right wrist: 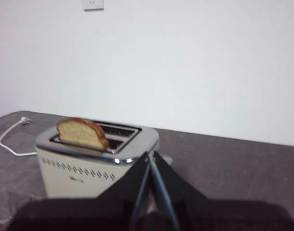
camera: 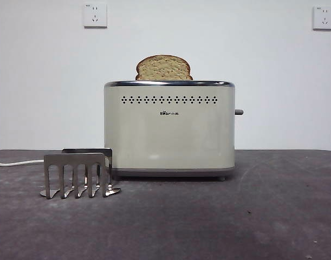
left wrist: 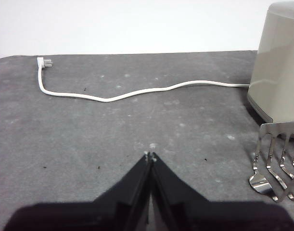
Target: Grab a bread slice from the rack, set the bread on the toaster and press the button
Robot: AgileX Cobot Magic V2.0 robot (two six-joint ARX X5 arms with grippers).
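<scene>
The slice of bread (camera: 163, 68) stands upright in a slot of the cream toaster (camera: 169, 130), its domed top showing above the chrome rim; the right wrist view shows the slice (right wrist: 82, 134) in the front slot of the toaster (right wrist: 89, 166). The grey button (camera: 239, 112) sticks out from the toaster's right end. The silver rack (camera: 78, 174) stands bare at the toaster's front left corner, also seen as the rack (left wrist: 278, 159) in the left wrist view. My left gripper (left wrist: 149, 156) is shut, low over the table left of the rack. My right gripper (right wrist: 150, 156) is shut, high and off the toaster's right end.
A white power cord (left wrist: 137, 91) runs from the toaster across the table to its loose plug (left wrist: 43, 62) at the far left. Two white wall sockets (camera: 95, 15) sit high on the wall behind. Neither arm shows in the front view.
</scene>
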